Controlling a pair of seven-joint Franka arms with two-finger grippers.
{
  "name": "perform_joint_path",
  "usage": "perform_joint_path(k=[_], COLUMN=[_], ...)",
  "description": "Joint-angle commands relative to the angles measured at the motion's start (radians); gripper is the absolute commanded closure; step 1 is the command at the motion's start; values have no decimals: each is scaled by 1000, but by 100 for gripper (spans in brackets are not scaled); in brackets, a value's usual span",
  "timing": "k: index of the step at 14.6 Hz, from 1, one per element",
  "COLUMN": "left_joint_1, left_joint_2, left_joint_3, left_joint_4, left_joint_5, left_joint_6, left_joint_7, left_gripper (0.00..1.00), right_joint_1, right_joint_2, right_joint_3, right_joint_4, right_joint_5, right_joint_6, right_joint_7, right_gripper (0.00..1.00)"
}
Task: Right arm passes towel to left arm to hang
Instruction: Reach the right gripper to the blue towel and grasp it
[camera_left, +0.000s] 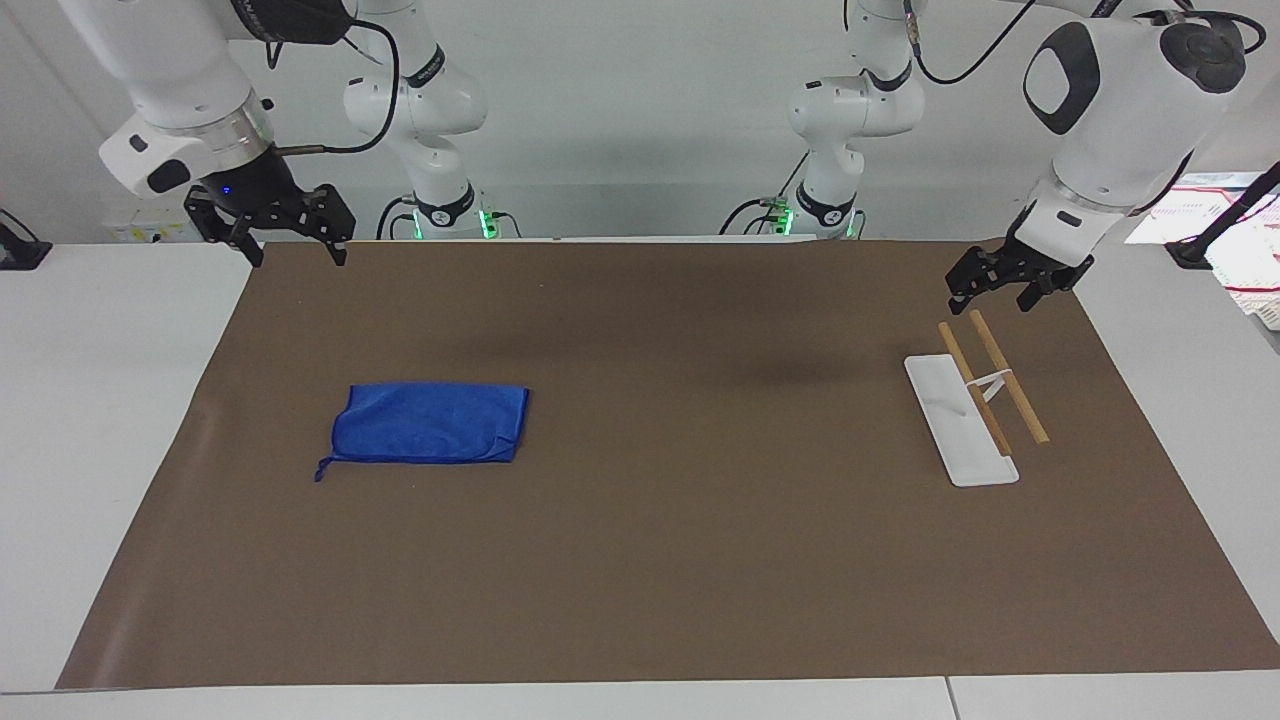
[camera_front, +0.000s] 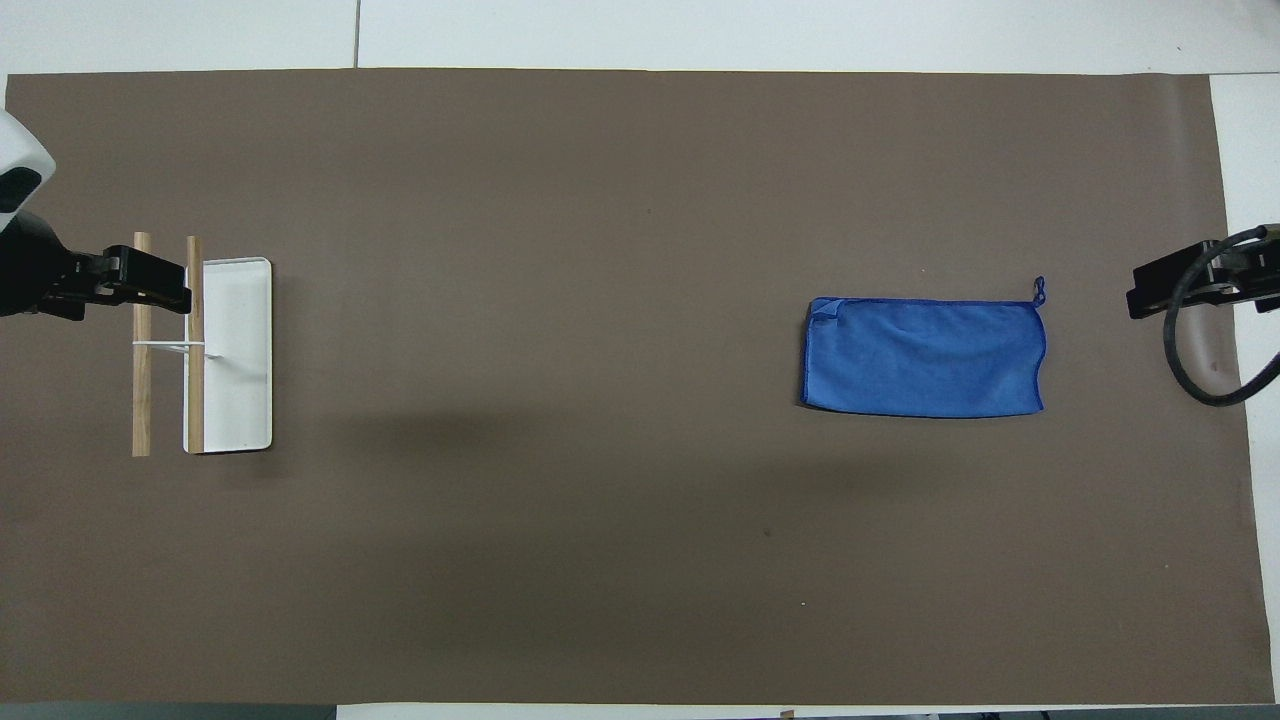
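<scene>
The bright blue towel (camera_left: 430, 423) (camera_front: 922, 357) lies flat on the brown mat toward the right arm's end of the table. Its thin loop cord (camera_left: 322, 470) sticks out at a corner farther from the robots. My right gripper (camera_left: 297, 250) (camera_front: 1145, 292), with a small blue light at its base, hangs open and holds nothing, over the mat's edge at that end, well apart from the towel. My left gripper (camera_left: 990, 298) (camera_front: 165, 283) hangs open and holds nothing above the towel rack (camera_left: 960, 420) (camera_front: 235, 350) at the left arm's end.
The rack is a white flat base carrying two raised wooden rails (camera_left: 1010, 378) (camera_front: 195, 340) on a thin white stand. The brown mat (camera_left: 640, 560) covers most of the white table. A black cable (camera_front: 1195, 370) loops by the right gripper.
</scene>
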Motion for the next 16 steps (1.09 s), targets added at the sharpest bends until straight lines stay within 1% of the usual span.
perform_joint_path(k=[1,5,7,8,9,10,11,12,14,15,16], left_joint_1=[10,10,10,10,10,10,10,10,10,10,10], left_joint_2=[-5,-5,-5,-6,-5,-5,-5,-5,-5,-5,-5], left_joint_3=[-7,-7,-7,-7,-7,-7,-7,-7,-7,-7,-7], left_joint_4=[-7,-7,-7,-7,-7,-7,-7,-7,-7,-7,-7], left_joint_5=[16,16,16,16,16,16,16,16,16,16,16], left_joint_6=[5,5,5,5,5,5,5,5,5,5,5], left_joint_7=[12,12,12,12,12,12,12,12,12,12,12], left_gripper=[0,0,0,0,0,0,0,0,0,0,0], right_joint_1=[-5,-5,-3,-3,-3,-3,12,26,18,17,15], right_joint_2=[-5,-3,-14,-37,-69,-110,-149,-176,-183,-174,-146], right_joint_3=[6,6,6,6,6,6,8,8,8,6,6], right_joint_4=[-10,-10,-45,-86,-167,-259,-362,-428,-505,-533,-570], right_joint_5=[-20,-20,-19,-17,-10,-5,-5,-5,-5,-5,-5], right_joint_6=[12,15,28,57,113,186,294,372,451,501,550], right_joint_7=[-18,-15,16,24,22,24,25,21,19,16,16], right_gripper=[0,0,0,0,0,0,0,0,0,0,0])
